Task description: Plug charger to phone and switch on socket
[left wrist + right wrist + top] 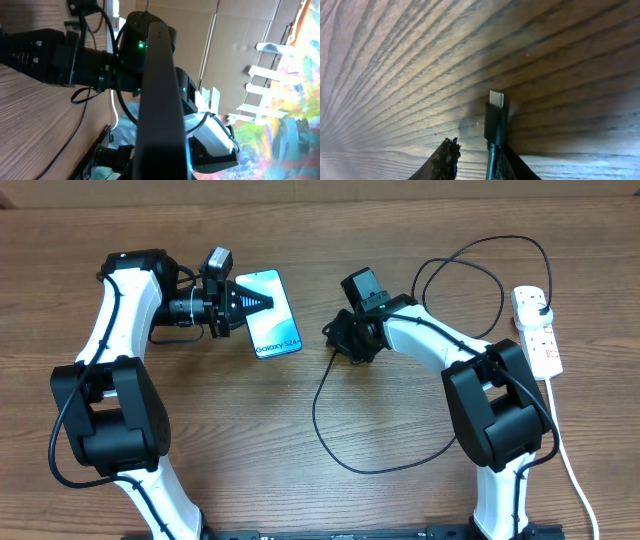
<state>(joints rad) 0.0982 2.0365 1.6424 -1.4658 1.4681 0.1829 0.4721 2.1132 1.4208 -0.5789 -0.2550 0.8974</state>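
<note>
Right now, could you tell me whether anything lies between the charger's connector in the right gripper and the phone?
Nothing visible does. The right gripper holds the charger by its connector tip, and only bare table lies between it and the phone, gripped by the left gripper. Its cable trails away from that gap.

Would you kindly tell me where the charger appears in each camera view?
Overhead: charger loops from the right gripper to the socket.
Left wrist: a thin black cable at lower left may be it; unclear.
Right wrist: its tip, centre, between the fingers.
Shared landmark: wooden table.
</note>
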